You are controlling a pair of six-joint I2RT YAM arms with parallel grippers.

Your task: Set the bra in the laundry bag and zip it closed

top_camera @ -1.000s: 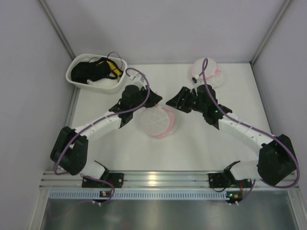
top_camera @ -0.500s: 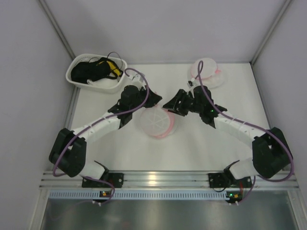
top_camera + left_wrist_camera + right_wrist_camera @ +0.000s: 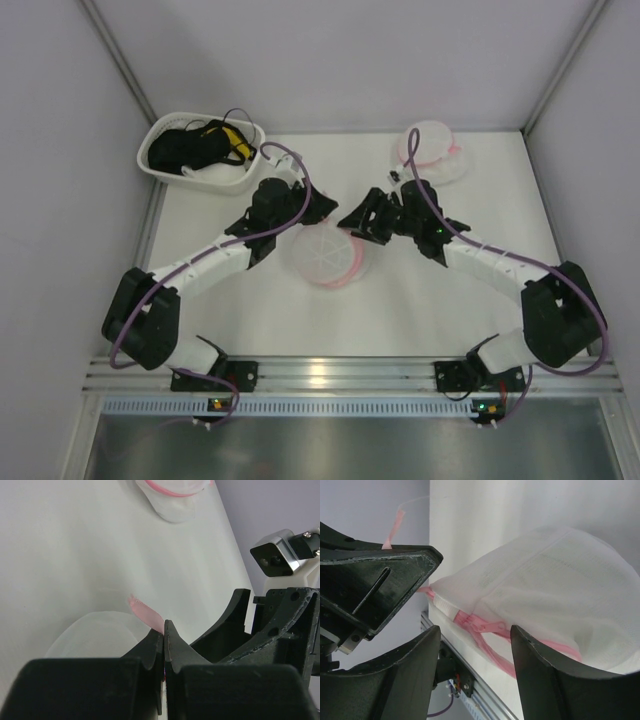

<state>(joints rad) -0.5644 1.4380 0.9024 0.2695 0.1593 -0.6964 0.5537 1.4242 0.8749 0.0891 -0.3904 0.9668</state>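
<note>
One laundry bag (image 3: 328, 256): we see it domed, mid-table (image 3: 400, 310).
Left gripper (image 3: 164, 626): clamped on the bag's pink tab (image 3: 145, 611).
Right gripper (image 3: 473, 632): fingers wide apart, empty, facing the zipper (image 3: 492, 651).

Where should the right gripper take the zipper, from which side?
Pinch the zipper at the bag's rim, straight ahead of the right gripper: it stands proud of the mesh between the open fingers, while the left gripper anchors the tab.

Laundry bag (image 3: 325, 255) sits mid-table, a round, bulging dome of white mesh. Its pink zipper (image 3: 481, 628) rings the rim, and a pink tab (image 3: 143, 611) sticks up at one edge. The bra can't be picked out through the mesh.
</note>
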